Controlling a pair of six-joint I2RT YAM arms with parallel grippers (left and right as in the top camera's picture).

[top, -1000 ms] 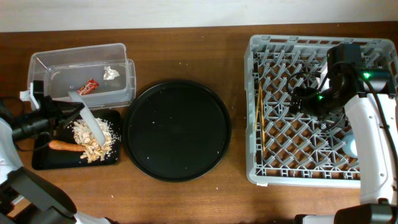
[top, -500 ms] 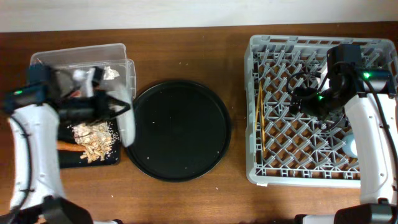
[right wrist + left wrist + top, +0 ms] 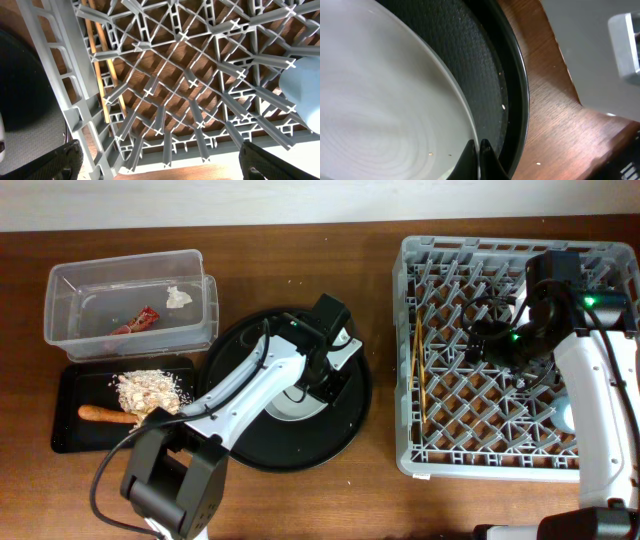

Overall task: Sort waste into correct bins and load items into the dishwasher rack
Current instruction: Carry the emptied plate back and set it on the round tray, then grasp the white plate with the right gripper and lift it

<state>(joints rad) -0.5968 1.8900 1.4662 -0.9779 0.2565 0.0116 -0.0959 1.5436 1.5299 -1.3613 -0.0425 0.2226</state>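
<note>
While the left gripper [image 3: 478,147] pinched the plate [image 3: 380,100] by its rim at centre frame, the rack [image 3: 440,450] lay at frame right, under the wide-open right gripper [image 3: 488,342].

The plate [image 3: 380,110] looks smooth and glossy; the round black tray [image 3: 475,60] beneath is matt, finely pebbled; the table [image 3: 550,130] is grained wood.

1. Overhead: bright, even light from above; the dishwasher rack [image 3: 408,380] casts only faint shadows.
2. Left wrist: the plate [image 3: 380,90] is close, pale and blurred.
3. Right wrist: sharp centre; the cup [image 3: 305,92] goes soft at the right edge.
</note>
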